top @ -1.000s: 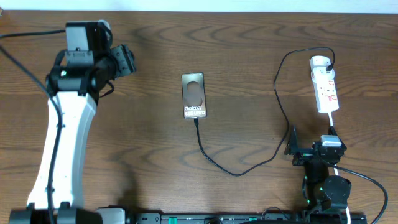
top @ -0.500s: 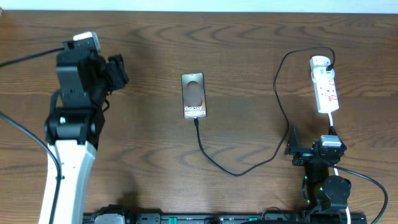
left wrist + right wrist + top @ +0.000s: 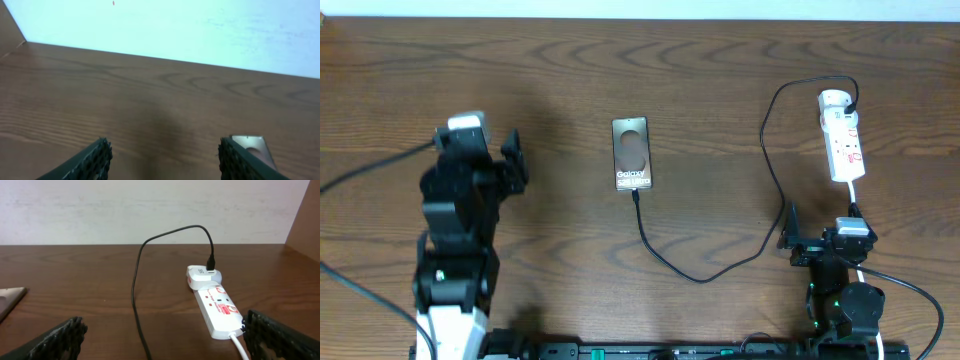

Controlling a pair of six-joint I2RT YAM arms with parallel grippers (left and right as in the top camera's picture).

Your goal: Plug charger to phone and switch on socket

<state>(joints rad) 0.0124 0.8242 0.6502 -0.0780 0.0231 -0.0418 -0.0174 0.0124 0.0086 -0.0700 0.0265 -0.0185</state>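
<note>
The phone lies flat at the table's middle, "Galaxy" lettering facing up. The charger cable runs from the phone's lower edge, loops toward the front, then rises to a black plug seated in the far end of the white socket strip. My left gripper is open and empty, well left of the phone. In the left wrist view the phone's corner shows behind the right finger. My right gripper is open and empty, in front of the socket, with the cable on the table to its left.
The socket's white cord runs toward the right arm's base. A black rail lies along the table's front edge. A pale wall stands behind the table's far edge.
My left arm has pulled back toward the front of the table, moving the open gripper away from the far left area. The right arm, phone and cable have not moved.
</note>
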